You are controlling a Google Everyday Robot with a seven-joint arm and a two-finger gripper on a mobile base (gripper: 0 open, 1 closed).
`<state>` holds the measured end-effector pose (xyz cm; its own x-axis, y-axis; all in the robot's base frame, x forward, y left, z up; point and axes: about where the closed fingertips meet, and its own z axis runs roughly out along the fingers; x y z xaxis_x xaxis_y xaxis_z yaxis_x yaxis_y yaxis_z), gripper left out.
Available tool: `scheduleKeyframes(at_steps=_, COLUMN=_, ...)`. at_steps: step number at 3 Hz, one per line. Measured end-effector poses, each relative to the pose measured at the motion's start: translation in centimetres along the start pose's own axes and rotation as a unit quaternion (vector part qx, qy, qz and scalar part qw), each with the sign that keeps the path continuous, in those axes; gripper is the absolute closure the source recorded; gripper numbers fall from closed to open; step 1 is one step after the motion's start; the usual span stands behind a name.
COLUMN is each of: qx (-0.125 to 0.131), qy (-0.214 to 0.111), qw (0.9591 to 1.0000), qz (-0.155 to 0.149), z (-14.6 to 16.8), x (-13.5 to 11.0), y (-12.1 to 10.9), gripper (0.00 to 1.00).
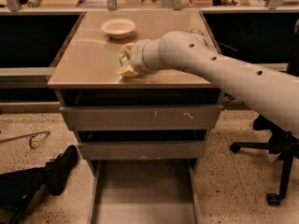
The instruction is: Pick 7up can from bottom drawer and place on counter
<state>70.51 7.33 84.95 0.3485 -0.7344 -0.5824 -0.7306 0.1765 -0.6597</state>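
Hand (126, 63) at counter (84, 59) front edge, half hidden by arm (224, 71), bottom drawer (145, 192) cropped

The counter (88, 62) is a smooth, glossy beige slab. The gripper (125, 62), low over its front edge, looks like pale yellowish plastic on a matt off-white arm (224, 73). The bottom drawer (145, 192) is dull grey metal with a smooth floor, while the drawer fronts (140, 118) above it are scratched.
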Motion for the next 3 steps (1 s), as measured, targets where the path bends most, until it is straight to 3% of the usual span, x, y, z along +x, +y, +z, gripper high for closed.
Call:
scheduleKeyframes(at_steps=1, qx=0.0, qy=0.0, qw=1.0, qz=0.0, z=0.0, x=0.0, y=0.0, gripper=0.12)
scheduleKeyframes(at_steps=2, qx=0.0, qy=0.0, qw=1.0, qz=0.0, z=0.01, x=-0.01, y=0.01, gripper=0.0)
scheduleKeyframes(at_steps=3, qx=0.0, qy=0.0, qw=1.0, qz=0.0, z=0.01, x=-0.01, y=0.01, gripper=0.0)
